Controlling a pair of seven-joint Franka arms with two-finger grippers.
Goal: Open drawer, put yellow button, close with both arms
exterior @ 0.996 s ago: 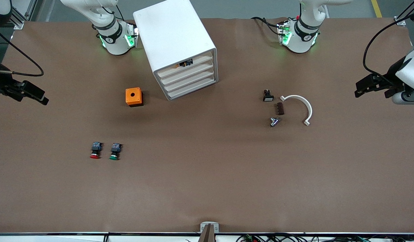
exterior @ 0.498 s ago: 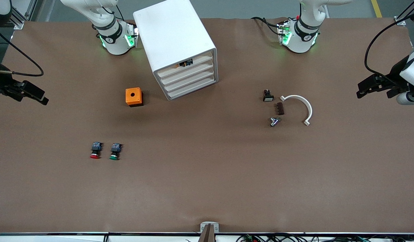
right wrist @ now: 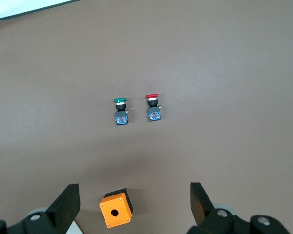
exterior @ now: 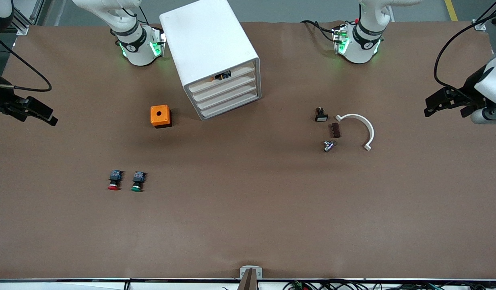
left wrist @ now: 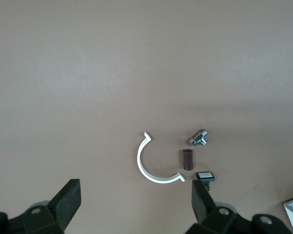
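Cabinet (exterior: 213,56), four drawers, angled toward the front camera. Top drawer (exterior: 224,76) shut, so task apparently done; yellow button (exterior: 221,75) glimpsed inside. Left gripper (exterior: 447,102) and right gripper (exterior: 32,110): empty, jaws spread, parked over their table ends, clear of the cabinet.

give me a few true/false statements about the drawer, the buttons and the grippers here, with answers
1. The top drawer of the white cabinet is shut, with the yellow button showing inside it. True.
2. The right gripper is shut on the red button. False: it is open and empty, hanging near the right arm's end of the table.
3. The green button lies beside the red button. True.
4. The orange box lies nearer to the front camera than the two buttons. False: it lies farther from it.
5. The left gripper is open and holds nothing. True.
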